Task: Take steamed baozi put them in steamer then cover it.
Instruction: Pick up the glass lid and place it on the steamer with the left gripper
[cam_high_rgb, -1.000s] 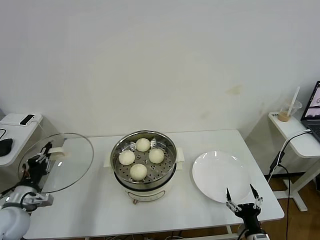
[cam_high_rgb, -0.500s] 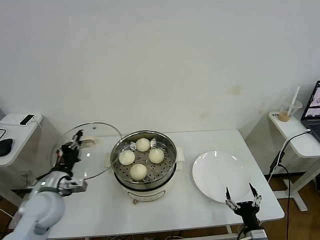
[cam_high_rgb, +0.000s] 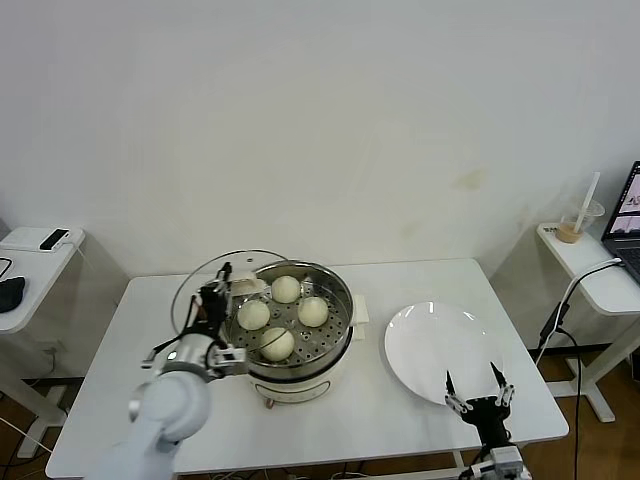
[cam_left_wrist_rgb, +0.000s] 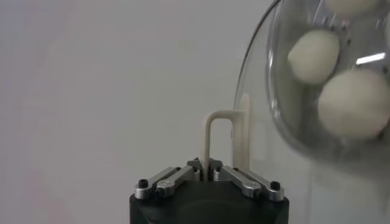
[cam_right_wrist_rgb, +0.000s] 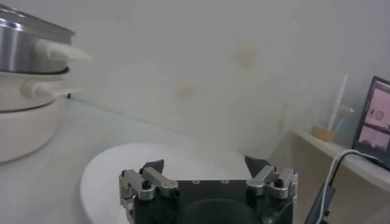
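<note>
The steamer, a shiny steel pot on a cream base, stands mid-table with four cream-white baozi on its perforated tray. My left gripper is shut on the cream bar handle of the glass cover. It holds the cover up in the air, over the pot's left part. In the left wrist view the gripper pinches the handle, and baozi show through the glass. My right gripper is open and empty at the table's front right; its own view shows it over the plate.
A flat white plate lies right of the steamer and also shows in the right wrist view. A side table with a phone stands far left. Another side table at far right bears a drink cup and a laptop.
My left arm has carried the cover rightwards from the table's left edge to above the steamer's left rim. The right gripper has barely moved.
</note>
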